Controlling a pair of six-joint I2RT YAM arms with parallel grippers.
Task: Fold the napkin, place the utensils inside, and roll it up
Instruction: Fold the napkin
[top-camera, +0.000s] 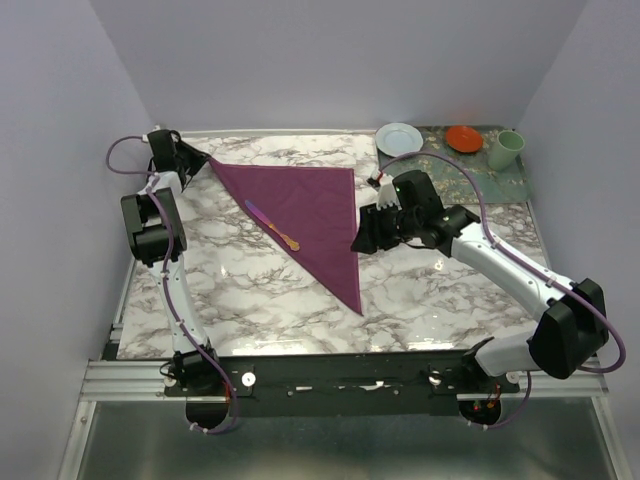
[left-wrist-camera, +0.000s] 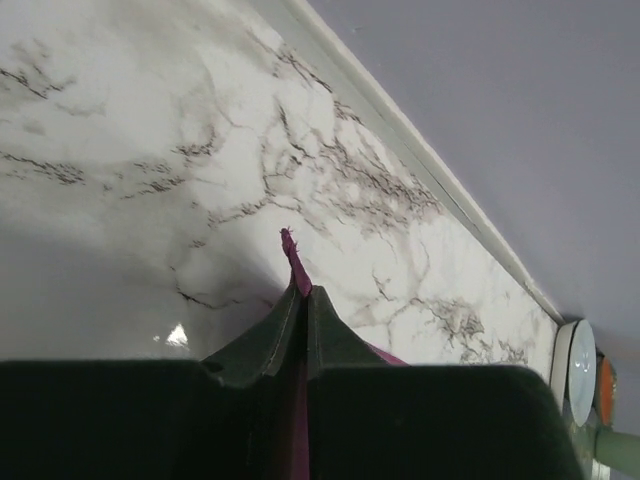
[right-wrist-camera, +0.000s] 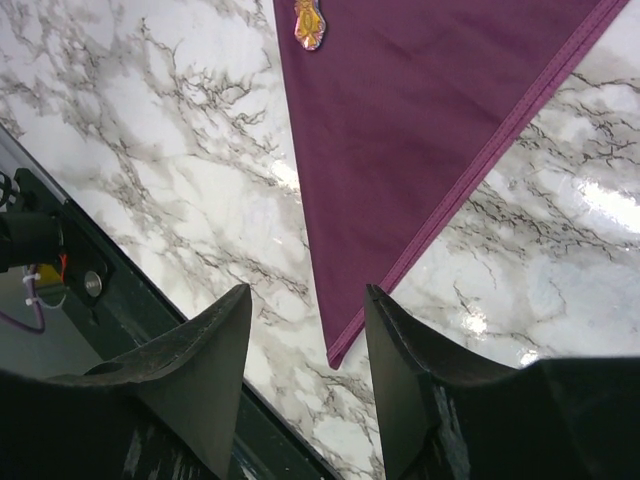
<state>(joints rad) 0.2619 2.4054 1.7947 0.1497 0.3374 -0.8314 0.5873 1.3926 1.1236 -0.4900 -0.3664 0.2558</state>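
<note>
Marble tabletop (top-camera: 250, 290): napkin (top-camera: 310, 210) triangle spreads from far-left corner toward middle, knife (top-camera: 272, 225) on it. left gripper (left-wrist-camera: 305, 295) pinched on far-left tip, right gripper (right-wrist-camera: 306, 295) jaws apart beside napkin's right edge. imo roll low, tight, or knife slips out

Napkin (top-camera: 305, 215): deep plum purple, plain and unpatterned, with a slightly lighter purple stitched hem
Knife (top-camera: 272, 224): iridescent purple-pink blade, orange-gold handle
Tabletop (top-camera: 240, 285): glossy white marble pattern with grey-brown veins
Mat (top-camera: 500, 182): dull green with a pale floral print
Plate (top-camera: 399, 137): pale blue-white
Bowl (top-camera: 464, 138): orange-red
Cup (top-camera: 506, 149): pale mint green
Arms (top-camera: 500, 263): white links, black joints
Cables (top-camera: 109, 155): purple
Walls (top-camera: 330, 60): pale lavender grey
</note>
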